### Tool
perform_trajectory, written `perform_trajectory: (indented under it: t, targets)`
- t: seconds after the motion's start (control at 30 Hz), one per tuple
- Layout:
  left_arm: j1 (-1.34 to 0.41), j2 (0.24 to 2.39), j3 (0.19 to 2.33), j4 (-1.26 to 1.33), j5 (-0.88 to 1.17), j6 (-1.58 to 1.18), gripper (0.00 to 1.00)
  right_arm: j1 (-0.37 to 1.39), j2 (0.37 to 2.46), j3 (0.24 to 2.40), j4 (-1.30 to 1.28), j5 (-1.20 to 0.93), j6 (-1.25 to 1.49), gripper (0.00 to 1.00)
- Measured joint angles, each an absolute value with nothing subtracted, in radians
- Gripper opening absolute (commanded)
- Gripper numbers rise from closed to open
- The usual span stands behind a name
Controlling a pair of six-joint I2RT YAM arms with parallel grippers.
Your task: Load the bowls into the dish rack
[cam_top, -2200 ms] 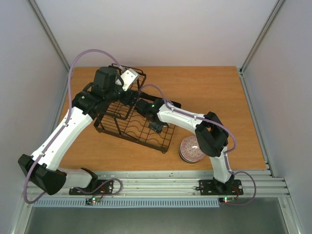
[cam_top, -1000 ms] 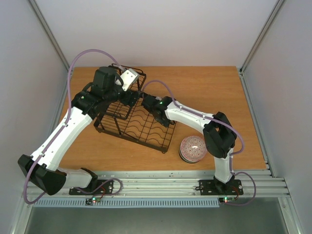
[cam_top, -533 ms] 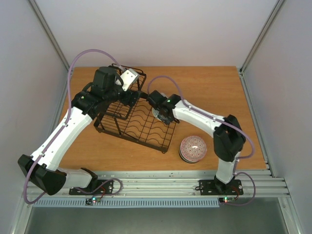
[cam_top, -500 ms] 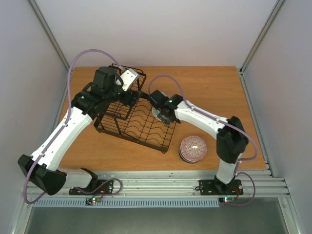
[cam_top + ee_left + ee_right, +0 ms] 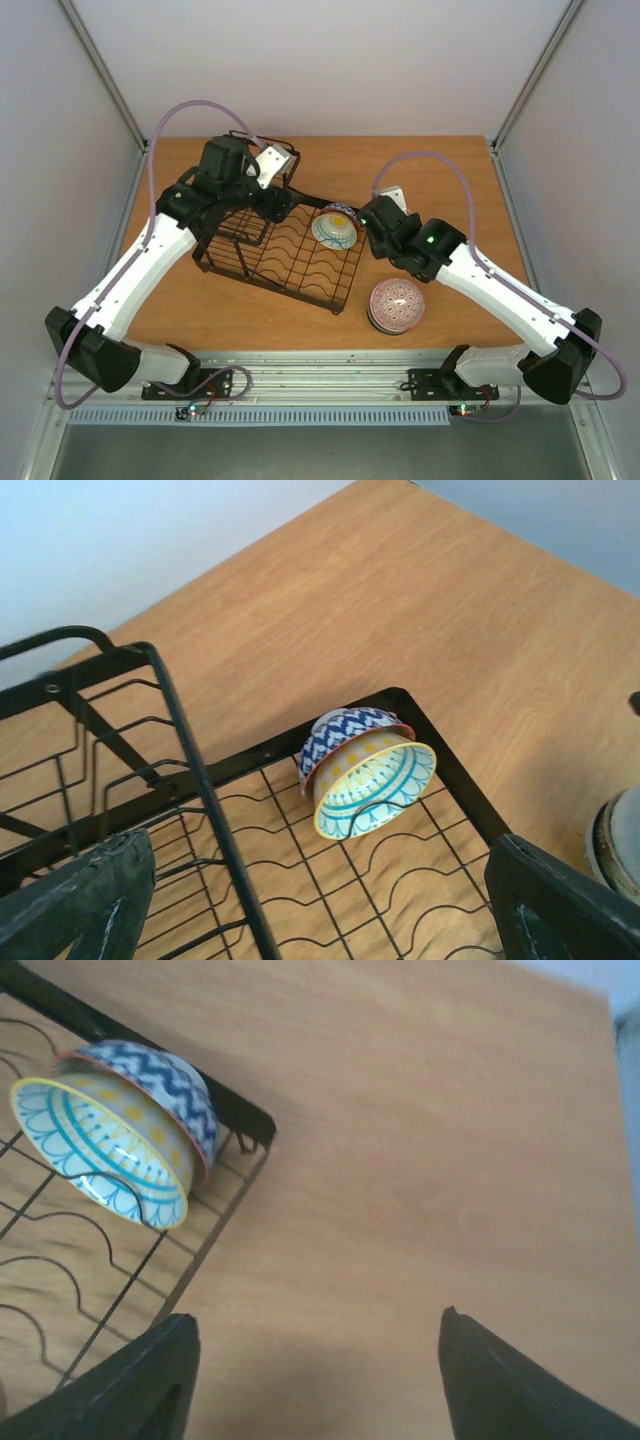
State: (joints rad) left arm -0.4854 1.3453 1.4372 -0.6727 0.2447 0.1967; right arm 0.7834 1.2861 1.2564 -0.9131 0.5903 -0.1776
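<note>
The right gripper (image 5: 318,1322) has withdrawn, leaving a bowl (image 5: 335,228) in the dish rack (image 5: 290,266).

bowl stack (image 5: 620,845): cut by right edge | dish rack (image 5: 240,1115): cropped, slightly blurred

A wooden table (image 5: 440,180) is sitting inside pale, plain walls (image 5: 330,60) (slim metal struts (image 5: 100,70) are running up the corners), and soft even light is falling across the wood grain.

Patterned bowl (image 5: 335,228) tilted in rack (image 5: 285,262), stack (image 5: 396,305) nearby
</note>
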Motion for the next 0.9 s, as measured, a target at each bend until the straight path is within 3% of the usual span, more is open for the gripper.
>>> perform_trajectory:
  t: [0.23,0.47,0.9]
  targets:
    - [-0.496,1.441,1.448,-0.705,0.302,0.183,0.91,0.786,1.141,1.198,-1.183,0.561,0.118,0.41]
    - [-0.591,1.513,1.491,-0.748,0.290,0.200,0.91,0.799,0.962,1.098,-1.332,0.462,0.251,0.41]
    - [-0.645,1.546,1.493,-0.785,0.265,0.219,0.91,0.853,1.003,0.962,-1.338,0.399,0.357,0.41]
